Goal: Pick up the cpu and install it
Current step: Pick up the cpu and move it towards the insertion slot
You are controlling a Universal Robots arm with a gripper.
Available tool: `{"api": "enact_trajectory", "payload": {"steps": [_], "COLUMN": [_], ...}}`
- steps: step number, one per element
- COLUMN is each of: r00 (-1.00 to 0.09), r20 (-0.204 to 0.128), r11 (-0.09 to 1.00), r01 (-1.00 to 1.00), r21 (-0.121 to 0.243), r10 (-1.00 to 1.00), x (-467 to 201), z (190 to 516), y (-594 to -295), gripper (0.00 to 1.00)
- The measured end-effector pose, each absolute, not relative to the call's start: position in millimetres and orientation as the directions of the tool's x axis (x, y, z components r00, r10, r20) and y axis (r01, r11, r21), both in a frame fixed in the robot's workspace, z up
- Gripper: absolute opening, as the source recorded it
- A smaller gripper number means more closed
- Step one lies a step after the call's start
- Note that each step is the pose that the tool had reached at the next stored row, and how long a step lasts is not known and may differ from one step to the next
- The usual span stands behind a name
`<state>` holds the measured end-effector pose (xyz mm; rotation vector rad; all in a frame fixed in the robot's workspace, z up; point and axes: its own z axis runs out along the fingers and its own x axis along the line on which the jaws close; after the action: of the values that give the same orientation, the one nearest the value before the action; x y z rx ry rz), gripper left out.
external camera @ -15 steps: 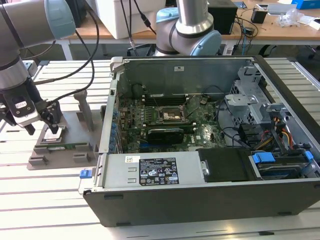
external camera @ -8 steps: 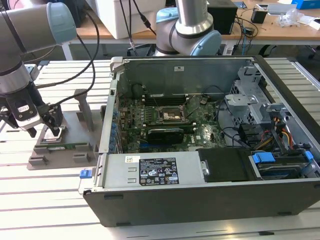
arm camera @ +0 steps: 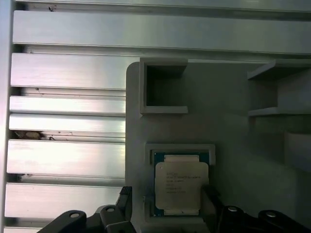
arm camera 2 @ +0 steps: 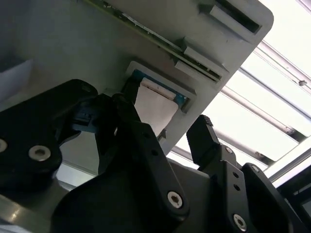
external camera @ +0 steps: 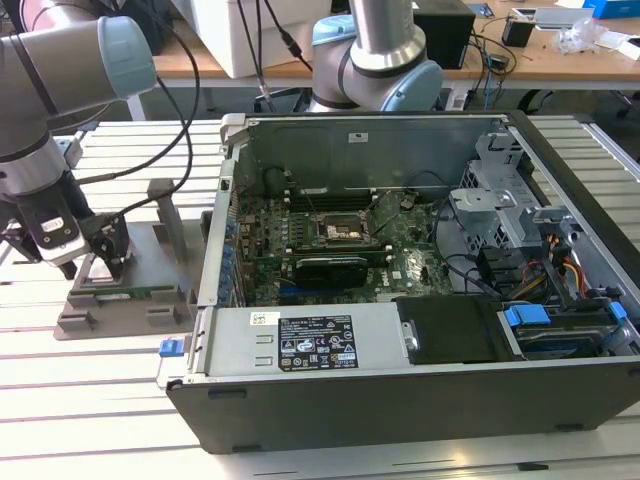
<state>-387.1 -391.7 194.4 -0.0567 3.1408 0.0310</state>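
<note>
Arm: thick grey tubes, pale-blue round joint caps, at exterior view's left of computer case. Another grey, blue-capped joint beyond case. Black cables loop off arm toward case. Gripper: black angular plates, silver screw heads in second wrist view.

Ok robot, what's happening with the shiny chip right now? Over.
Gripper open, straddling the cpu. Chip sits flat in the grey holder pocket, not lifted. Nothing in the way.

Slatted aluminium table, grey holder tray, open computer case
</note>
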Motion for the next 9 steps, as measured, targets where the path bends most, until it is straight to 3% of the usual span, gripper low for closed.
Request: {"api": "enact_trajectory", "payload": {"steps": [9], "r00": [-0.999], "r20": [0.018], "r11": [0.999], "r01": [-0.042], "r21": [0.019], "r10": [-0.042], "x": [-376], "z": [199], "y": [-391], "gripper": [0.66]}}
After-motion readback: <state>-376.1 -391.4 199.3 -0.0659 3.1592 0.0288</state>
